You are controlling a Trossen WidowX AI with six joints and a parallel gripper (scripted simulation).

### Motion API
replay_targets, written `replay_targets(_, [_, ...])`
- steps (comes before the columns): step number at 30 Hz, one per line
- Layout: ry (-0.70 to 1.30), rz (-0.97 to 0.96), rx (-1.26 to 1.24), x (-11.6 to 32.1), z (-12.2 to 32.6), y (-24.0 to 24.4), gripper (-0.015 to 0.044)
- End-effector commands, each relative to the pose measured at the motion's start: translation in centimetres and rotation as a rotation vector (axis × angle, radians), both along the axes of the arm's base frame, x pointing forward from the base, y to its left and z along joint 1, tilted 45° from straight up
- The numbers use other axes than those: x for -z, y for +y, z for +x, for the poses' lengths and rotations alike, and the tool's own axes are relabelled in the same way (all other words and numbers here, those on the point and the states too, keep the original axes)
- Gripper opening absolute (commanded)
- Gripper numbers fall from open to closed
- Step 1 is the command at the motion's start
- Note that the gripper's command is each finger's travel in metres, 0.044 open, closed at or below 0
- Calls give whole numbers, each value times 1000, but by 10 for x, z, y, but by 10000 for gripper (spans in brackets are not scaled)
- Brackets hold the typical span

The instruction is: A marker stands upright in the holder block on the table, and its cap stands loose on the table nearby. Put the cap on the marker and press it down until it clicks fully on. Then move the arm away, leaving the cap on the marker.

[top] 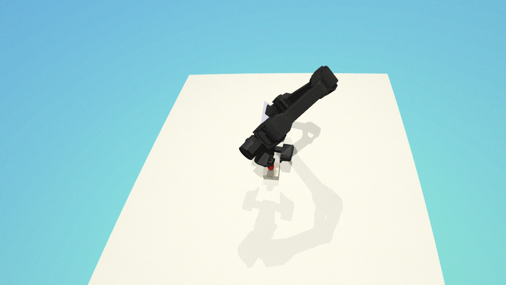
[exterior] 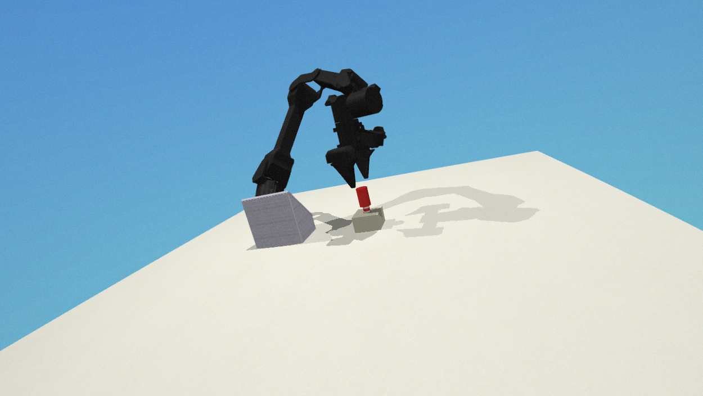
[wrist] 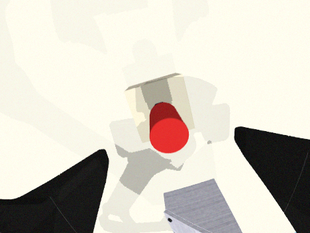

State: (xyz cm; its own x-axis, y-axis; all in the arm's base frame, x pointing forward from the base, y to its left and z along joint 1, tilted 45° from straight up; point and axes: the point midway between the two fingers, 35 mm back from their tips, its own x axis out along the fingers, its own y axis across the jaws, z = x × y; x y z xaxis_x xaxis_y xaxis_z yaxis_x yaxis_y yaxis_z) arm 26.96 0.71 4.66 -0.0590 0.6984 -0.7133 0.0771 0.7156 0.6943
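The red cap (top: 271,167) (exterior: 363,196) (wrist: 169,136) sits upright over the top of the marker (exterior: 366,209). A short white and red part of the marker shows between the cap and the holder; the rest is hidden. The frames do not show whether the cap is clicked fully on. The beige holder block (top: 271,177) (exterior: 366,224) (wrist: 187,109) stands on the table. My gripper (exterior: 359,182) (wrist: 171,145) is open and empty, pointing down. Its fingertips are just above the cap, apart from it, one to each side in the wrist view.
A grey-lilac block with a sloped side (top: 264,113) (exterior: 273,221) (wrist: 200,198) stands beside the arm's base, behind the holder in the top view. The arm arches above the pale table (top: 159,212) (exterior: 393,319) and casts shadows around the holder.
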Motion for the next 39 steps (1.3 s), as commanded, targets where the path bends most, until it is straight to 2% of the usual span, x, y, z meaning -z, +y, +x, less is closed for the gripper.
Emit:
replay_targets(1, [-11, -7, 0, -19, 1, -18, 440])
replay_targets(3, [-11, -7, 0, -19, 1, -18, 440])
replay_targets(7, [-97, 5, -84, -12, 0, -12, 335])
replay_targets(20, [-97, 5, -84, -12, 0, -12, 0])
replay_targets(39, [-97, 6, -84, -5, 0, -5, 0])
